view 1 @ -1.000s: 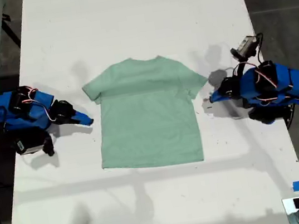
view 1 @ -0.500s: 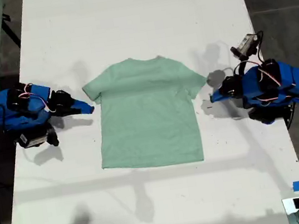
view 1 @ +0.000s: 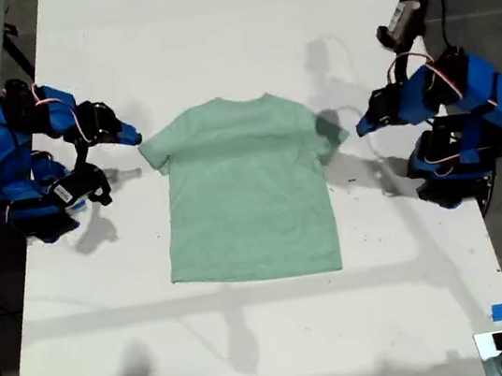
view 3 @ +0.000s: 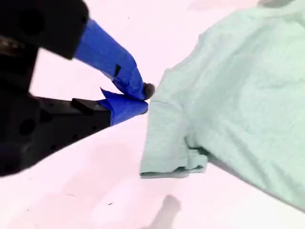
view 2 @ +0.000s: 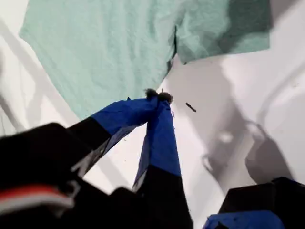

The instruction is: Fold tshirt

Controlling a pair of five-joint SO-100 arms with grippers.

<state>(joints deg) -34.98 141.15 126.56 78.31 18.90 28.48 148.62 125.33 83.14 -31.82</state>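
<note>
Exterior view, one tshirt (view 1: 247, 193), two arms

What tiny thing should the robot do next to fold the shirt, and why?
Probably open my second end effector and lower it onto the near sleeve. Its jaws look shut, with the tips just beside the sleeve's edge, and the tshirt lies flat on the table with nothing gripping it.

Exterior looks straight down; wrist views share the tshirt (view 1: 246, 189).
</note>
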